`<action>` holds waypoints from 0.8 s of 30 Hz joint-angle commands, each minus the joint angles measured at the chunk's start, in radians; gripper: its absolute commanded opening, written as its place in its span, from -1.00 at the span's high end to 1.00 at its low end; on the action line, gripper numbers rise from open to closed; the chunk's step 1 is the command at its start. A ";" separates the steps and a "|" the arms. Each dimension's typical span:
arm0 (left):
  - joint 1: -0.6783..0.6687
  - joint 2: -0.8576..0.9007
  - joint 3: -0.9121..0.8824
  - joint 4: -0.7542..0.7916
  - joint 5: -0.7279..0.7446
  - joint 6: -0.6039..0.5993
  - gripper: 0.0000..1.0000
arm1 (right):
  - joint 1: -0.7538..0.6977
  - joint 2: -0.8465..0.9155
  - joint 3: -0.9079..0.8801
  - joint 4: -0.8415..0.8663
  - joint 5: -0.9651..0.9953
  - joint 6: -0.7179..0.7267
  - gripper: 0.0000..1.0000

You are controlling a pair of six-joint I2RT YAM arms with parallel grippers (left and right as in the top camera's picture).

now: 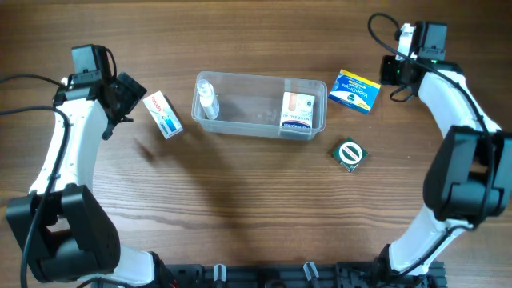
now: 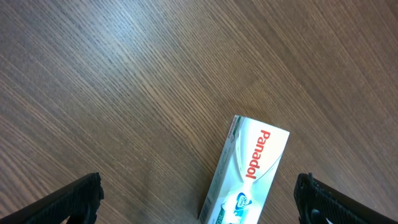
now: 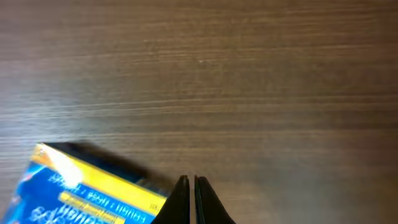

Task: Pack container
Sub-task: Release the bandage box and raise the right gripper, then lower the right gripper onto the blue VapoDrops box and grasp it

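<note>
Just beyond my left gripper (image 2: 198, 200), fingers spread wide, lies the Panadol box (image 2: 252, 171). My right gripper (image 3: 189, 198) is pinched closed, empty, near the blue box (image 3: 81, 193). Between both arms sits the container (image 1: 260, 78), with a bottle (image 1: 208, 100) and a carton (image 1: 297, 114) inside.

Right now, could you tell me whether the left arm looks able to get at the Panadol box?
Probably yes: the left gripper is open right by the Panadol box, which lies flat on the table, apart from the container, with nothing against it.
</note>
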 commanded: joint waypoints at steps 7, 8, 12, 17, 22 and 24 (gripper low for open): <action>0.004 0.007 0.010 0.000 -0.014 -0.006 -0.99 | -0.002 0.114 0.020 0.067 -0.042 -0.042 0.92; 0.004 0.007 0.010 0.000 -0.014 -0.006 -0.99 | -0.002 0.114 0.020 0.061 -0.042 -0.035 0.92; 0.004 0.007 0.010 0.000 -0.014 -0.006 -0.99 | -0.002 0.114 0.020 0.010 -0.087 -0.034 0.91; 0.004 0.007 0.010 0.000 -0.014 -0.006 -0.99 | -0.002 0.114 0.020 -0.050 -0.126 -0.034 0.91; 0.004 0.007 0.010 0.000 -0.014 -0.006 -1.00 | -0.002 0.100 0.021 -0.148 -0.132 -0.031 0.91; 0.004 0.007 0.010 0.000 -0.014 -0.006 -1.00 | -0.002 0.085 0.021 -0.172 -0.132 -0.031 0.91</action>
